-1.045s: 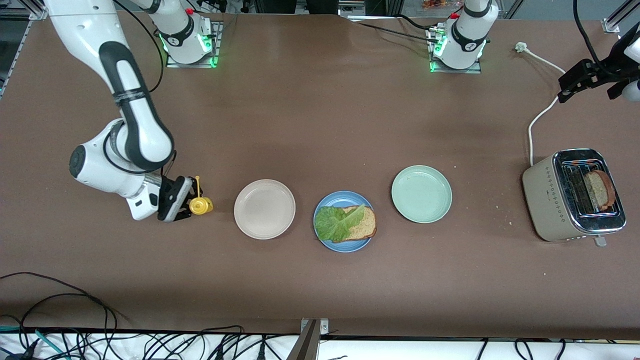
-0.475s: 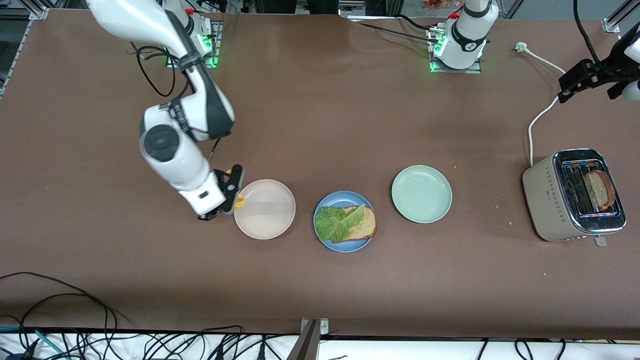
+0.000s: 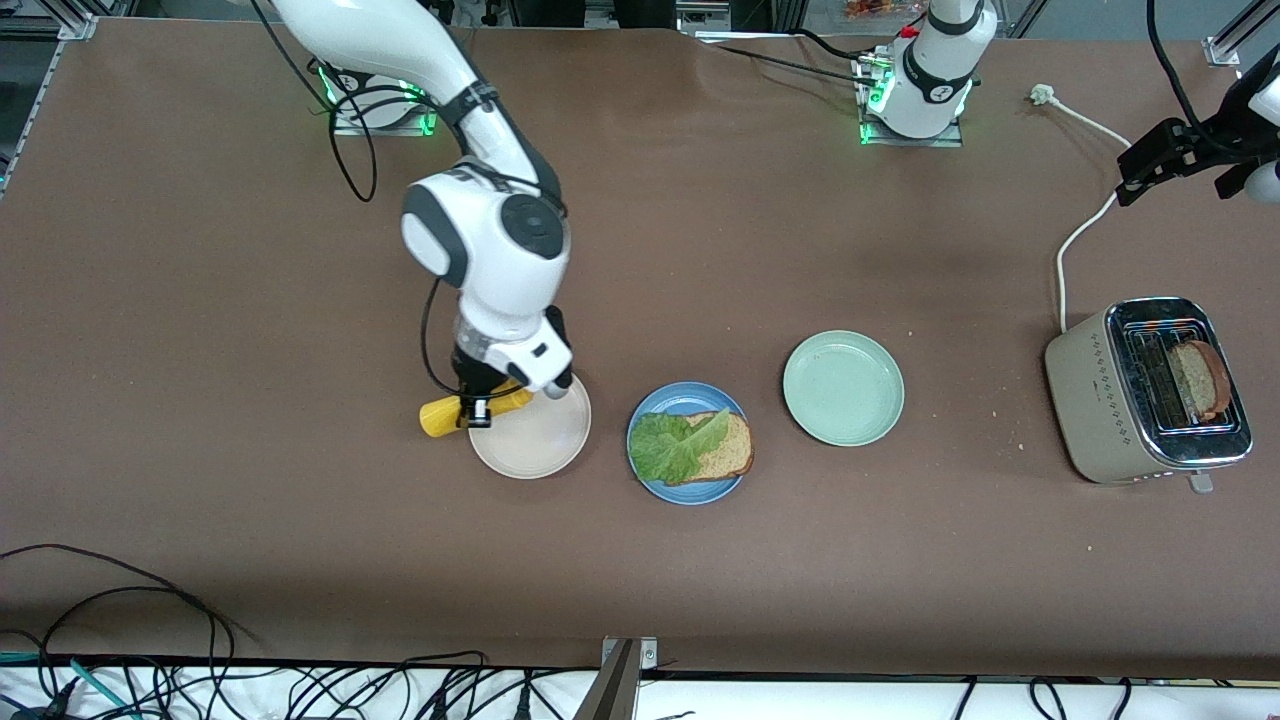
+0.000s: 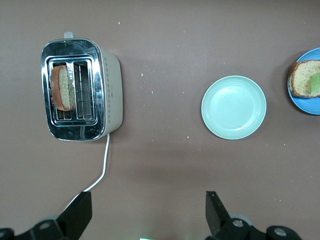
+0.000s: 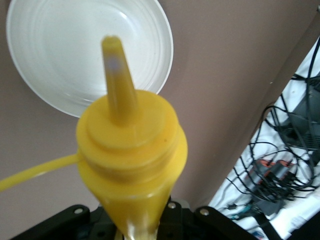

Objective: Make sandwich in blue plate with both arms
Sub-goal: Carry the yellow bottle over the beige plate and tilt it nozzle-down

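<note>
Right gripper (image 3: 487, 400), clamped on the yellow squeeze bottle (image 3: 470, 409), hovers over the cream plate (image 3: 535, 440) beside the blue plate (image 3: 685, 443); its soft lettuce (image 3: 672, 446) likely crushes easily. Left gripper (image 4: 150, 220) waits, jaws apart.

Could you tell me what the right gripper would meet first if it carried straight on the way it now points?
Probably the cream-white plate: the right gripper, shut on the yellow squeeze bottle, aims its nozzle at that plate in the wrist view. Depth is unclear.
</note>
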You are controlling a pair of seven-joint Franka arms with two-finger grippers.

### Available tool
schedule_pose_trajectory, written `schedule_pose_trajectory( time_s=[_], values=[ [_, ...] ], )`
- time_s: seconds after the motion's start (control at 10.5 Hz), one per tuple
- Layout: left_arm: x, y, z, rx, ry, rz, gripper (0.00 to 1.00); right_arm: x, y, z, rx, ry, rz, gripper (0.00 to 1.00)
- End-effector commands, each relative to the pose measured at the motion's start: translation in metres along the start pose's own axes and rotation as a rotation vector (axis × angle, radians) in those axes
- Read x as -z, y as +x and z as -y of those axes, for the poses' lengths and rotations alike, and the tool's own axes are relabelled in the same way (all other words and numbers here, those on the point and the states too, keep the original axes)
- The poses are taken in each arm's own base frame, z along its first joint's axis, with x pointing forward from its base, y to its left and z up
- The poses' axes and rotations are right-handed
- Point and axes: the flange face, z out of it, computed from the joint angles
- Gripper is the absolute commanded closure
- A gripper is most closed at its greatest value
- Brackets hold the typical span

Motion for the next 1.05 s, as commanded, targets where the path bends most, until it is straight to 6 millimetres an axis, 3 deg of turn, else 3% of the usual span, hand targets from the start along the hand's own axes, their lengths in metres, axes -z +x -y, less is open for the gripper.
schedule_pose_trajectory(
  time_s=[0.0, 0.29, 0.38, 0.57, 0.76, 0.95],
  values=[
    [0.005, 0.001, 0.001, -0.013, 0.010, -0.009, 0.00, -0.007, 0.031, -0.010, 0.040, -0.060, 0.130, 0.75],
    [0.005, 0.001, 0.001, -0.011, 0.010, -0.007, 0.00, 0.015, 0.100, 0.014, 0.236, -0.246, 0.326, 0.75],
    [0.005, 0.001, 0.001, -0.011, 0.010, -0.007, 0.00, 0.023, 0.115, 0.014, 0.217, -0.317, 0.421, 0.75],
    [0.005, 0.001, 0.001, -0.011, 0.010, -0.008, 0.00, 0.018, 0.127, 0.010, 0.088, -0.334, 0.543, 0.75],
    [0.005, 0.001, 0.002, -0.010, 0.010, -0.007, 0.00, 0.023, 0.152, 0.023, 0.064, -0.433, 0.620, 0.75],
    [0.005, 0.001, 0.002, -0.010, 0.010, -0.007, 0.00, 0.020, 0.163, 0.033, 0.042, -0.450, 0.643, 0.75]
  ],
)
